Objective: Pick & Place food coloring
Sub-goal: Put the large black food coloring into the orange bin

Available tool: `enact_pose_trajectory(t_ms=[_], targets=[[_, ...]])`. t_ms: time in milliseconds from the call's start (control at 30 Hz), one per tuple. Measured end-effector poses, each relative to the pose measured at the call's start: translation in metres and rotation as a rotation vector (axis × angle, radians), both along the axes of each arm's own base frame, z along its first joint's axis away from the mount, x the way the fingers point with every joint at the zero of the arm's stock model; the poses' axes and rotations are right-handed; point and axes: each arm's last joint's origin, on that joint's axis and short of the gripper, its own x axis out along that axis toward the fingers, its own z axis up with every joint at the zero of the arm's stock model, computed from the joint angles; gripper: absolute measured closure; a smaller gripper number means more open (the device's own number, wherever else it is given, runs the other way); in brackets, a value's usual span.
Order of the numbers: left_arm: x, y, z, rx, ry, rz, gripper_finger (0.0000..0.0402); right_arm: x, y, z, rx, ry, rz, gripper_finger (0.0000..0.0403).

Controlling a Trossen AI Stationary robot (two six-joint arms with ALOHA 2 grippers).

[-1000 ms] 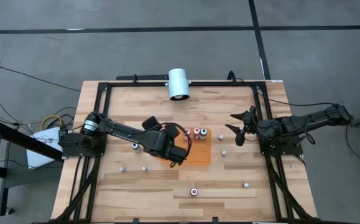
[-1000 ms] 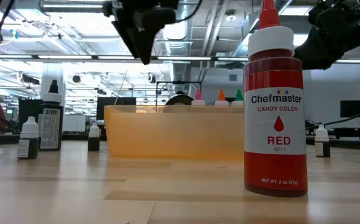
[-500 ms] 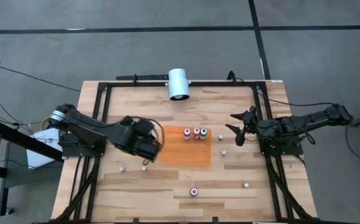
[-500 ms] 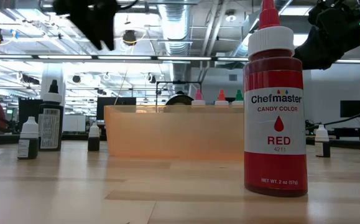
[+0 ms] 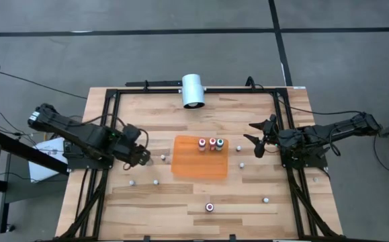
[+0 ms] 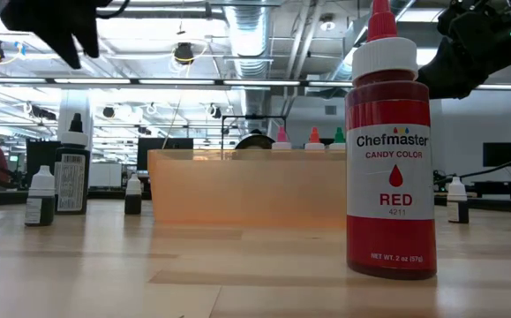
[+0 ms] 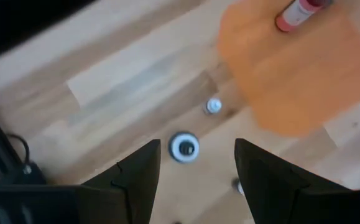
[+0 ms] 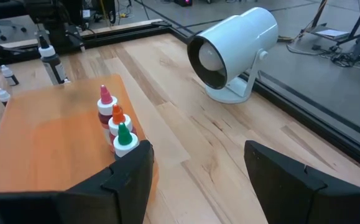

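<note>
Three small food coloring bottles (image 5: 211, 144) stand upright in a row on the far part of the orange mat (image 5: 197, 167); in the right wrist view their tops (image 8: 117, 118) are pink, orange and green. A red bottle (image 6: 389, 150) stands on its base near the table's near edge. My left gripper (image 5: 138, 154) hovers open left of the mat, above a loose bottle (image 7: 184, 147) that stands on the wood. My right gripper (image 5: 256, 138) waits open at the table's right side, facing the mat.
Several more small bottles stand scattered on the wood: one near the mat's left edge (image 5: 164, 157), some nearer (image 5: 156, 181), some right of the mat (image 5: 242, 165). A white cylinder (image 5: 193, 91) sits at the far edge. A black frame (image 5: 113, 94) borders the table.
My left gripper has drawn back from above the orange mat's left part toward the table's left edge, carrying nothing. The three bottles on the mat and the right arm have stayed where they were.
</note>
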Motion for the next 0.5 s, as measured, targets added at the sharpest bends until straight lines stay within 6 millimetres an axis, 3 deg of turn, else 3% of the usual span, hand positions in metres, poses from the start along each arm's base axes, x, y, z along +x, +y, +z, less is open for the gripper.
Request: enact_pose_trajectory(t_ms=[500], targets=[[-0.0099,0.0032,-0.001,-0.034,-0.008,0.017,0.0204,-0.0003,0.0,-0.0003,-0.043,0.025,0.019,0.0163]])
